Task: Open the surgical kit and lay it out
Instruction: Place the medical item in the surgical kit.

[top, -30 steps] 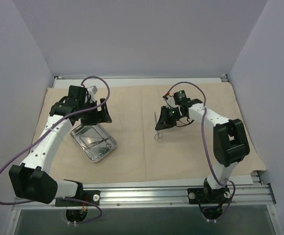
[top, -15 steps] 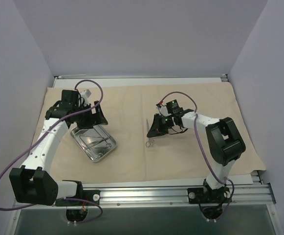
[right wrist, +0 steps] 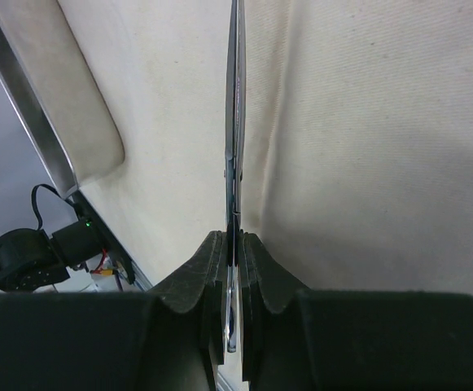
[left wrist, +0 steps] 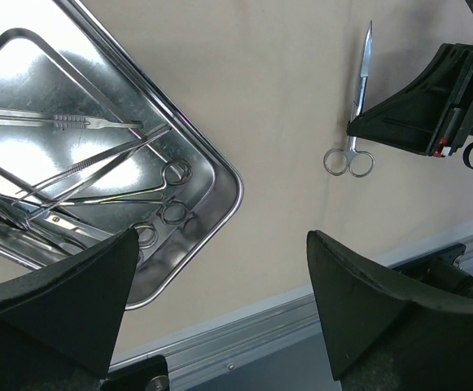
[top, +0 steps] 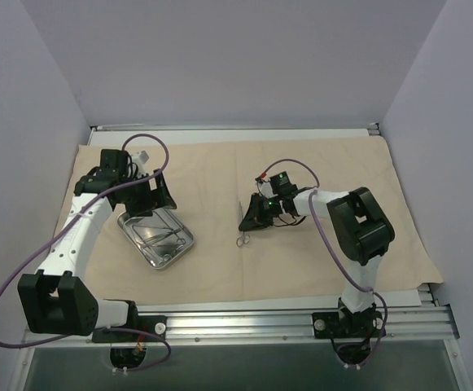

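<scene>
The beige cloth wrap [top: 220, 171] lies spread flat over the table. The shiny steel tray [top: 189, 242] sits on it at the left and holds several slim instruments [top: 156, 236]: a scalpel, tweezers and ring-handled forceps [left wrist: 98, 171]. My left gripper [top: 151, 199] hovers open and empty just behind the tray; in the left wrist view [left wrist: 220, 301] its jaws stand wide apart. My right gripper [top: 252, 216] is shut on ring-handled scissors [top: 241, 228], held low over the cloth in the middle. The closed blades [right wrist: 234, 122] stick out past the fingertips [right wrist: 256, 261]. The scissors also show in the left wrist view [left wrist: 358, 98].
The tray's rim [left wrist: 238, 189] lies close to the cloth's near edge. An aluminium rail [top: 244, 314] runs along the table's front. Bare cloth lies between the tray and the scissors and across the right half. Grey walls close in the sides and back.
My right gripper has carried the scissors left and toward the near edge, lower over the cloth. My left gripper has shifted slightly left, staying open behind the tray.
</scene>
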Robot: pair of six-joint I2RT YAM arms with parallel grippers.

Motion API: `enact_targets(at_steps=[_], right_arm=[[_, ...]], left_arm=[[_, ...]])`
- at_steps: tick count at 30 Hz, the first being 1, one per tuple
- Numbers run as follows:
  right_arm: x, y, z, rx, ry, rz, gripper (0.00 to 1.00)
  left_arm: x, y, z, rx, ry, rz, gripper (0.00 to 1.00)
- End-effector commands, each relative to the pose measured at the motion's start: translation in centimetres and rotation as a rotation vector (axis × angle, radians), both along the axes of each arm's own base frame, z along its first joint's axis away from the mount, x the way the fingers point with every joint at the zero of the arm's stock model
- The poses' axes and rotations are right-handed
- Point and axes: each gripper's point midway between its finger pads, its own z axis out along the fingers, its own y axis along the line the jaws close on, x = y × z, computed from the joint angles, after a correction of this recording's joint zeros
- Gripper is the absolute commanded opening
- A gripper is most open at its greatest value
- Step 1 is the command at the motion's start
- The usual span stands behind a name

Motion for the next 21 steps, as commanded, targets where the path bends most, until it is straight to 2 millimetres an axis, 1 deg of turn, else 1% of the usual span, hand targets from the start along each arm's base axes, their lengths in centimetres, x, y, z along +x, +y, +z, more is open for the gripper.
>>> enact_targets(at_steps=[1, 7, 13, 21], right_arm=[[0.3, -0.2, -0.9, -0.001, 0.002, 0.001, 0.00], [0.1, -0.8, -2.2, -0.047, 0.018, -0.008, 0.00], [-0.3, -1.6, -3.0, -0.084, 0.041, -0.024, 0.00], [-0.5, -2.4, -3.0, -0.117, 0.037, -0.052, 0.05]], left_arm=[[0.6, 0.3, 1.4, -0.005, -0.037, -0.019, 0.93], [0.4, 0.6, 0.9, -0.004, -0.017, -0.014, 0.92], [0.3, 0.6, 0.5, -0.014, -0.005, -0.012, 0.92], [0.4, 0.3, 0.1, -0.034, 0.010, -0.017, 0.92]])
